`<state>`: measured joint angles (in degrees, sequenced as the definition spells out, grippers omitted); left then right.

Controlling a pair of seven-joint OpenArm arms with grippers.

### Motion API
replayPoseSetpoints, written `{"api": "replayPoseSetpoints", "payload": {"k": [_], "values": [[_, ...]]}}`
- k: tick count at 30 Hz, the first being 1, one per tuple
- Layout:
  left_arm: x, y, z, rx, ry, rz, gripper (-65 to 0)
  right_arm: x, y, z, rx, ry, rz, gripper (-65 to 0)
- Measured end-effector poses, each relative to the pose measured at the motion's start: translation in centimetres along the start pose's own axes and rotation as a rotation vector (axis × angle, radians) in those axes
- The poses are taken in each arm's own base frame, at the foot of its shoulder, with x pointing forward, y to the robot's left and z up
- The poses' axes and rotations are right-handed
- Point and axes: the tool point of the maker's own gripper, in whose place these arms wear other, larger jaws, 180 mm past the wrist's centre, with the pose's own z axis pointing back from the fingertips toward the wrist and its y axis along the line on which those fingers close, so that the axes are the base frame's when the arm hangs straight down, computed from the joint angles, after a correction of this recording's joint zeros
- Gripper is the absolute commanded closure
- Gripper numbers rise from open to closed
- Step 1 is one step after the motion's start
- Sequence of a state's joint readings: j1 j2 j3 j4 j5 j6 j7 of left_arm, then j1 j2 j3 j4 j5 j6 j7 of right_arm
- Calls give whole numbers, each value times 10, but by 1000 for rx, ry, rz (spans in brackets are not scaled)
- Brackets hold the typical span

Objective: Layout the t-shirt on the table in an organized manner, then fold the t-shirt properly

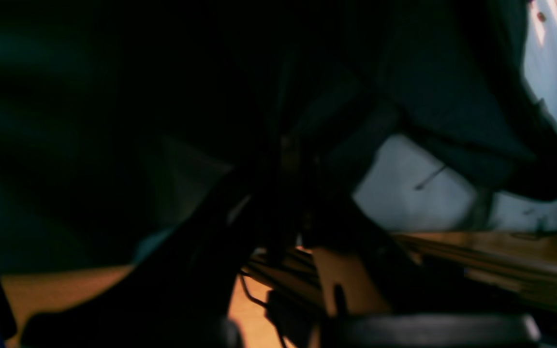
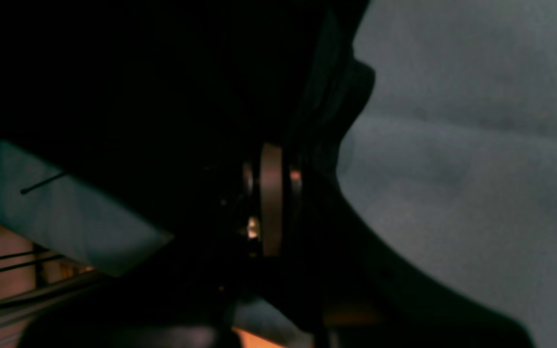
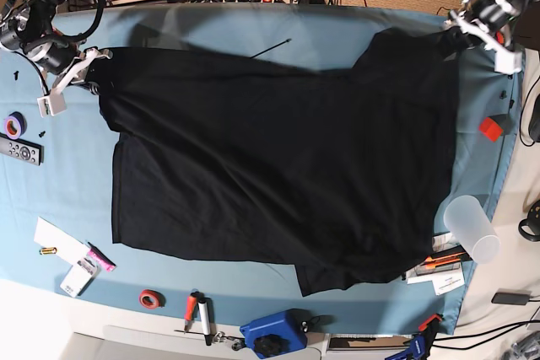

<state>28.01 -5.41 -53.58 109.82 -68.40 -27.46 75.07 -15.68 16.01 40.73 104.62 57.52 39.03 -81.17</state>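
Note:
The black t-shirt (image 3: 278, 158) lies spread, back side showing no print, across most of the light blue table (image 3: 76, 183). Its lower hem runs uneven, with one flap hanging lower near the front. My left gripper (image 3: 460, 33) sits at the far right corner, shut on the t-shirt's edge; in the left wrist view dark fabric (image 1: 452, 72) gathers into the left gripper (image 1: 293, 159). My right gripper (image 3: 91, 73) pinches the far left corner of the t-shirt, and in the right wrist view the right gripper (image 2: 271, 193) is shut on black cloth (image 2: 138, 72).
A clear plastic cup (image 3: 472, 227) and a red block (image 3: 491, 128) sit on the right edge. A tape roll (image 3: 14, 126), a remote (image 3: 18, 151) and paper cards (image 3: 59, 242) lie on the left. A red ring (image 3: 150, 298), markers (image 3: 198, 314) and a blue tool (image 3: 272, 335) line the front.

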Motion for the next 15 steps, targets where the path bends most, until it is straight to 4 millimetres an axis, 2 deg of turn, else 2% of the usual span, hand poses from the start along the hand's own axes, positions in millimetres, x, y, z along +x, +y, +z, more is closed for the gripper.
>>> {"api": "replayPoseSetpoints", "payload": {"k": [3,7,11,15], "values": [[-10,-2,13,-21,13,-9,0,-1,0,0,0,1,0,0],[-18,-5,17,-39,30,11,0,0,1,0,3,1,15,0],[-30,-4,23,-36,65,27,0,-1,0,0,2,1,15,-147],[-40,-7,30,-52,88,31,0,-1,1,0,4,1,14,-157]]}}
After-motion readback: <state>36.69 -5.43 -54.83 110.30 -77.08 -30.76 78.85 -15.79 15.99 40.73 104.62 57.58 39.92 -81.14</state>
